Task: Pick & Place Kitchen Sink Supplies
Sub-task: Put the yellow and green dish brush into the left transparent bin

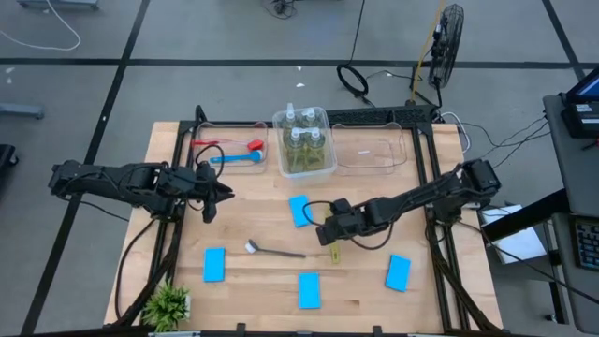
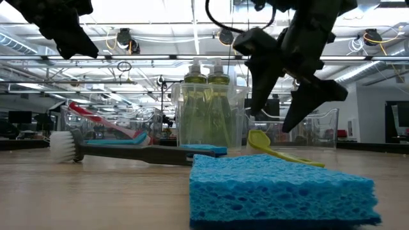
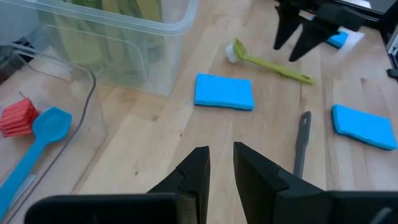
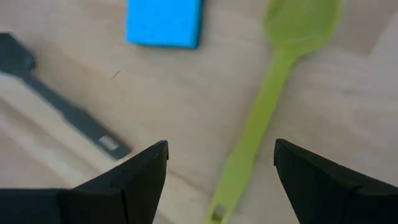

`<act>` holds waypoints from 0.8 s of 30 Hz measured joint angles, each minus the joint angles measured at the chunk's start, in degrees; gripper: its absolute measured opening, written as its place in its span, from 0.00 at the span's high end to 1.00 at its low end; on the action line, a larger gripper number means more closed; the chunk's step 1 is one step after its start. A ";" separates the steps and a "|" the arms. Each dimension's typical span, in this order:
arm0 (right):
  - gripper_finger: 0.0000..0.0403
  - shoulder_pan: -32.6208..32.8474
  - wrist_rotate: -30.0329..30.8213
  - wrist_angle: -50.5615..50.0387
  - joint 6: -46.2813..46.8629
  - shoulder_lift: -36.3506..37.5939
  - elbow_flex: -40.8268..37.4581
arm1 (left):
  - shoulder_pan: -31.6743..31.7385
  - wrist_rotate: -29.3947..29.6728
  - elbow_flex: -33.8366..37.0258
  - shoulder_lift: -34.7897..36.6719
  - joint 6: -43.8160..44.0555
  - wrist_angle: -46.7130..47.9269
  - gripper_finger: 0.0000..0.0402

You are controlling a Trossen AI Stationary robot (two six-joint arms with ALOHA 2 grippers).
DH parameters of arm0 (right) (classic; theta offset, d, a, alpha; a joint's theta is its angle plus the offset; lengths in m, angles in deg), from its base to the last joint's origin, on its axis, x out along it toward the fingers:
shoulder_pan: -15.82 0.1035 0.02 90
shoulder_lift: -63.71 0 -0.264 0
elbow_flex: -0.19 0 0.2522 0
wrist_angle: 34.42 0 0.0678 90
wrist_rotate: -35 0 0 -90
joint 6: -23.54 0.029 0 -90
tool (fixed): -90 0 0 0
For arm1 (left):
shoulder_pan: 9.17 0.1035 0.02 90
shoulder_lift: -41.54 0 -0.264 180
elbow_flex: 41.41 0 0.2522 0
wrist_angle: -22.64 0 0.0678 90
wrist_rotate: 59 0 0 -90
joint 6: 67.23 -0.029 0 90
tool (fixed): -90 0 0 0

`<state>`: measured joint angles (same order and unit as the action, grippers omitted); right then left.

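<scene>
- Right tool [image 4: 221, 168] hung above the yellow-green brush [image 4: 268, 109] at mid-desk, fingers spread wide to either side of the handle and gripping nothing; that straddle looked like the set-up for a pinch on the thin shaft.
- Left tool [image 3: 221, 168] waited near the left bin [image 1: 229, 150], its fingers nearly together and empty; the blue brush [image 1: 234, 159] and red brush [image 1: 225, 143] lay inside that bin.
- Four bottles [image 1: 304, 140] stood packed in the middle bin [image 1: 328, 122]; the right bin [image 1: 370, 154] looked empty.
- Grey brush [image 1: 276, 250] lay just beside the yellow-green one, close enough to be nudged in a careless lift.
- Four sponges [image 1: 299, 210] lay scattered on the desk [image 1: 253, 290], one right by the right tool.
- Plant [image 1: 168, 304] sat at the front left corner, well apart from the work.
</scene>
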<state>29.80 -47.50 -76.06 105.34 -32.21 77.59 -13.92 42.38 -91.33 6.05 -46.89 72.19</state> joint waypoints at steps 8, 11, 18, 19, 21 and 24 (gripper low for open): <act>0.31 -2.95 0.23 -3.65 -1.30 -1.23 -0.02 | -0.04 0.10 0.00 0.00 -1.85 0.00 0.82; 0.31 -3.72 0.17 -0.69 -2.29 -3.54 -0.02 | -0.04 0.47 0.00 -0.02 -2.25 -0.02 0.82; 0.33 -3.79 0.07 -0.68 -1.09 -8.00 0.04 | -0.04 0.63 0.00 -0.02 -2.67 0.00 0.82; 0.34 -3.79 0.15 -0.84 -1.02 -8.31 0.07 | -0.04 0.64 0.00 -0.05 -2.67 -0.01 0.82; 0.38 -3.76 0.38 -1.20 -0.41 -8.76 0.13 | -0.04 0.64 0.00 -0.13 -2.88 0.07 0.82; 0.46 -3.76 0.43 -1.67 0.11 -8.81 0.11 | -0.04 0.66 0.00 -0.11 -3.46 0.07 0.82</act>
<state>26.04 -47.08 -77.74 105.45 -41.02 77.70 -13.96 43.03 -91.33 5.94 -50.36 72.26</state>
